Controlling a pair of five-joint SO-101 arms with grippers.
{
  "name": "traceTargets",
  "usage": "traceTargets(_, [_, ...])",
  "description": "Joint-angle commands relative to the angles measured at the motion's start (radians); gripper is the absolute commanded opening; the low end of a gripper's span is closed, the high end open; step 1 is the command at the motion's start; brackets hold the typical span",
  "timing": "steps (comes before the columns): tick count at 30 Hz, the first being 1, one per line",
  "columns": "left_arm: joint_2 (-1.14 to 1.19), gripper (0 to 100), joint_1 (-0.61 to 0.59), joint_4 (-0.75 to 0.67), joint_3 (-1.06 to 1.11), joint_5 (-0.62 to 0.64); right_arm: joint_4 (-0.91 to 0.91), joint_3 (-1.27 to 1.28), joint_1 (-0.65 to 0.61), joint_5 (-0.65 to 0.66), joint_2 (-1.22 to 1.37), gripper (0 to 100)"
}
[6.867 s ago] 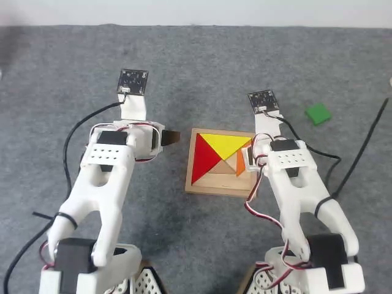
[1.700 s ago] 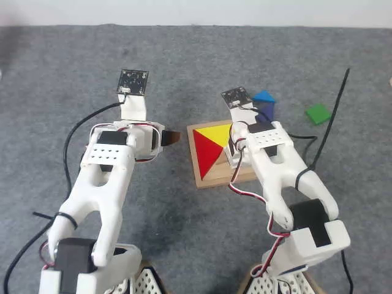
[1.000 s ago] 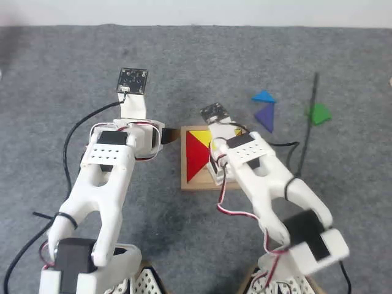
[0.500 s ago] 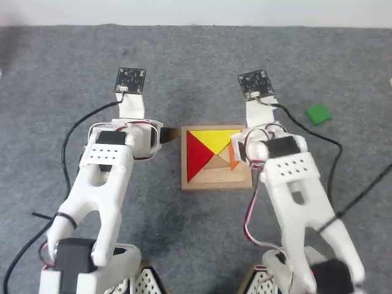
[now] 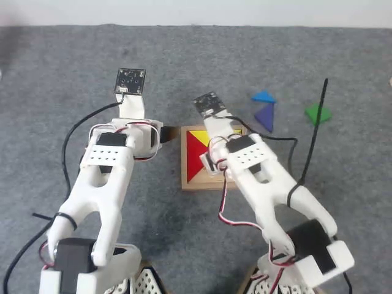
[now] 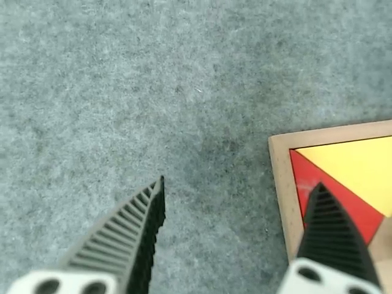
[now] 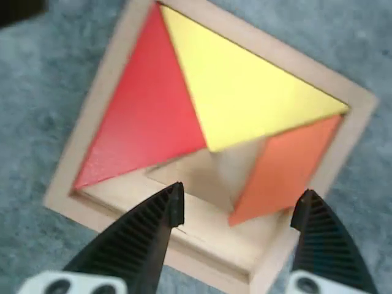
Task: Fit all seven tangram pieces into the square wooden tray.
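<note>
Tray (image 7: 98,104) holds a red piece (image 7: 144,116), yellow piece (image 7: 245,92) and orange piece (image 7: 288,165). The right end effector (image 7: 242,191) is spread above it, and the left end effector (image 6: 239,182) is spread at its 10 o'clock.

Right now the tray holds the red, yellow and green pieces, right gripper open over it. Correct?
No: the third in the tray is the orange piece, not green, per the right wrist view. The green piece lies outside on the mat. Rest holds.

The high camera looks down at a slant on the desk (image 5: 184,61) from far above. Each wrist camera sits close and looks down at it too. All three see the tray (image 5: 184,160). The right one sees nearly all of it, the left one a corner.
</note>
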Motion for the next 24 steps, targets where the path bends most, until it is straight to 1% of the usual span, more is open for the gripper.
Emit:
traceTargets(1, [-0.006,35,0.003,-0.02,-0.004,0.003,-0.045,-0.054,-0.03,0.0,-0.004,29.9])
traceTargets(5, [-0.006,35,0.003,-0.02,-0.004,0.003,-0.054,-0.057,-0.03,-0.003,0.015,29.9])
traceTargets(14, [-0.006,35,0.003,-0.017,-0.004,0.003,0.004,-0.172,-0.036,-0.005,0.188,29.9])
traceTargets(18, [-0.006,35,0.006,-0.02,-0.004,0.003,0.03,-0.172,-0.056,-0.006,0.173,29.9])
traceTargets(24, [-0.006,35,0.011,-0.02,-0.004,0.003,0.03,-0.08,-0.094,-0.002,0.093,29.9])
